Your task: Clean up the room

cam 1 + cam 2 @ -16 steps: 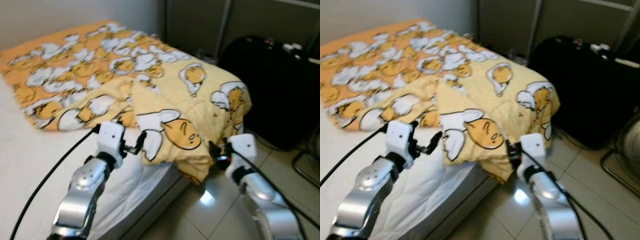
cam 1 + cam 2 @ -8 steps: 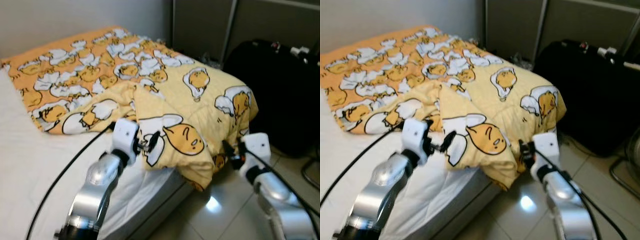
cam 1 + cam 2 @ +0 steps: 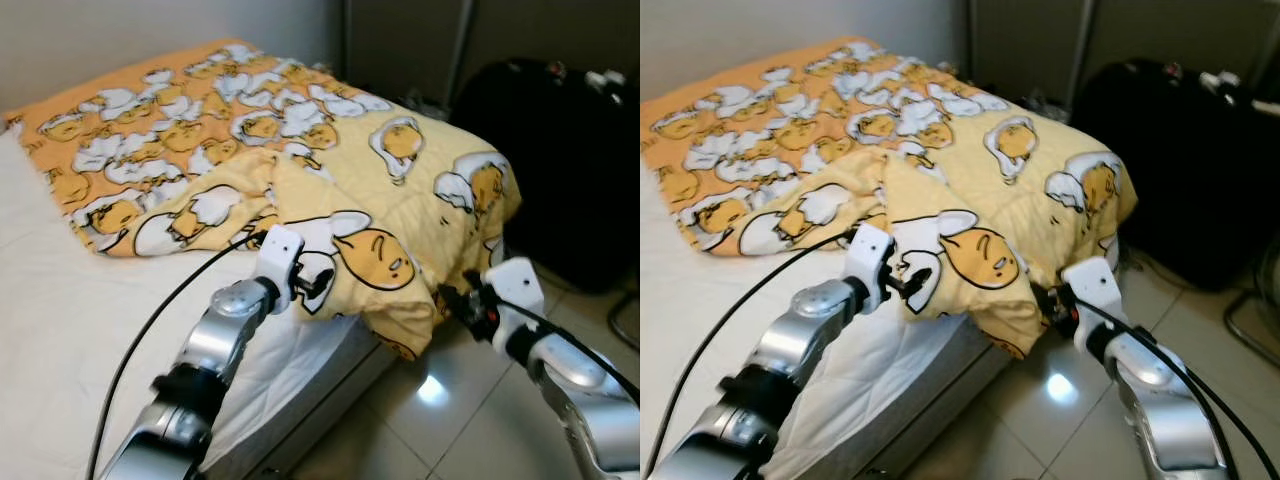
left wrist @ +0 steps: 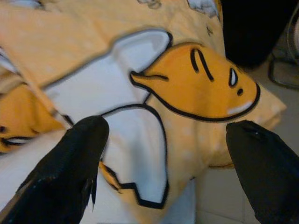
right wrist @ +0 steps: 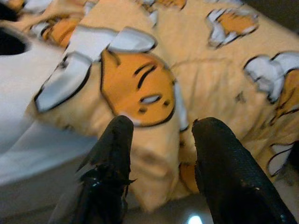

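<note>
A yellow and orange blanket [image 3: 330, 170] printed with egg cartoons lies crumpled over the far half of the bed, one corner [image 3: 410, 325] hanging off the bed's side. My left gripper [image 3: 316, 284] is open at the blanket's front edge, its fingers [image 4: 70, 163] spread wide before a white and orange print [image 4: 187, 88]. My right gripper [image 3: 456, 301] is open just beside the hanging corner, over the floor. In the right wrist view its fingertips [image 5: 117, 140] reach the blanket's folded edge [image 5: 154, 154] without closing on it.
The bare white mattress [image 3: 60, 320] takes up the near left. A large black suitcase [image 3: 560, 150] stands at the right against the dark wall. Glossy floor tiles [image 3: 440, 420] run beside the bed. A metal frame [image 3: 1255, 310] sits at the far right edge.
My left gripper has reached forward and right, up to the blanket's front edge. The right gripper stays by the hanging corner. The camera has shifted a little.
</note>
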Controlling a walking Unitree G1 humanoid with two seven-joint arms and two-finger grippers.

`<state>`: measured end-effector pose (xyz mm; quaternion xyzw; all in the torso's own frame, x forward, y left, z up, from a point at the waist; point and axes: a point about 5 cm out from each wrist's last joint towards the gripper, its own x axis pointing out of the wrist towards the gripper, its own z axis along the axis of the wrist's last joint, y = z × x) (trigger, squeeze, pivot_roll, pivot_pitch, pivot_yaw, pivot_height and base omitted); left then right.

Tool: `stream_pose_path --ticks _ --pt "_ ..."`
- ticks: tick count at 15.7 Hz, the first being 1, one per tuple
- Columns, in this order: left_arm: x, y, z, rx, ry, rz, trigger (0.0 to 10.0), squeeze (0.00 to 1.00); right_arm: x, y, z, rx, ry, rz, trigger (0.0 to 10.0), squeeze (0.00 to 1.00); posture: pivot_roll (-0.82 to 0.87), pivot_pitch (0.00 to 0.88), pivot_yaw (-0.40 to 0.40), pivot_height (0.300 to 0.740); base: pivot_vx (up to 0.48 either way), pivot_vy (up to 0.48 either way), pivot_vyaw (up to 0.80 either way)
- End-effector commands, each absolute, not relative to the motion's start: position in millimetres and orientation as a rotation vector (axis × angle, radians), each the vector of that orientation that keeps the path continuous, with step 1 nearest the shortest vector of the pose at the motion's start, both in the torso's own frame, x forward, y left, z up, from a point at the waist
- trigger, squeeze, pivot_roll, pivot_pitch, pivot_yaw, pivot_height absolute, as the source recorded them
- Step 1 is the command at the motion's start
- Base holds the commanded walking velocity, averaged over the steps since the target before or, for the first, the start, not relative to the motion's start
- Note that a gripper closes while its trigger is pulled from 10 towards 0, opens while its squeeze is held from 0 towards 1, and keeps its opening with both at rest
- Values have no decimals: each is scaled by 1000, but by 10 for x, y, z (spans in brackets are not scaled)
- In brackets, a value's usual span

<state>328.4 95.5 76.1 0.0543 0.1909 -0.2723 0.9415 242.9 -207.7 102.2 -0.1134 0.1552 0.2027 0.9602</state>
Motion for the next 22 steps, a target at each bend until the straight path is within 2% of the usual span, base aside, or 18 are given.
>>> stream_pose_path --ticks 1,5,7,8,11,12,13,14,15,16,22 --pt "3323 982 674 105 441 -547 10000 1000 2376 -2021 1063 -213 321 506 10000 1000 -117 124 125 740 0 0 0" --pt "3392 1043 514 125 536 -447 10000 1000 2139 -1832 1018 -212 368 766 10000 1000 -124 169 132 740 0 0 0" --pt "3399 1094 482 131 552 -399 10000 1000 2094 -1760 1007 -214 354 817 10000 1000 -121 179 134 740 0 0 0" --pt "3399 1112 453 124 564 -384 10000 1000 2108 -1743 1000 -240 335 805 10000 0 -109 199 132 740 0 0 0" --pt "3396 1087 426 94 551 -376 10000 1000 2104 -1686 1019 -233 320 822 10000 0 -111 216 128 740 0 0 0" --pt "3387 1058 417 82 552 -386 10000 808 2094 -1674 1030 -229 317 826 10000 0 -114 222 130 740 0 0 0" --pt "3383 1049 412 83 555 -390 10000 808 2089 -1672 1035 -229 316 827 10000 0 -116 223 131 740 0 0 0" --pt "3374 1035 401 93 555 -395 10000 0 2077 -1668 1042 -230 313 828 10000 0 -122 229 133 740 0 0 0" --pt "3361 1020 382 101 557 -396 8431 0 2055 -1667 1043 -228 312 824 10000 0 -130 236 135 740 0 0 0" --pt "3350 994 368 107 552 -397 0 0 2002 -1672 1043 -223 317 818 10000 0 -142 253 143 740 0 0 0" --pt "3381 910 432 62 510 -430 0 0 1936 -1693 1031 -214 332 792 10000 0 -152 252 151 740 0 0 0"
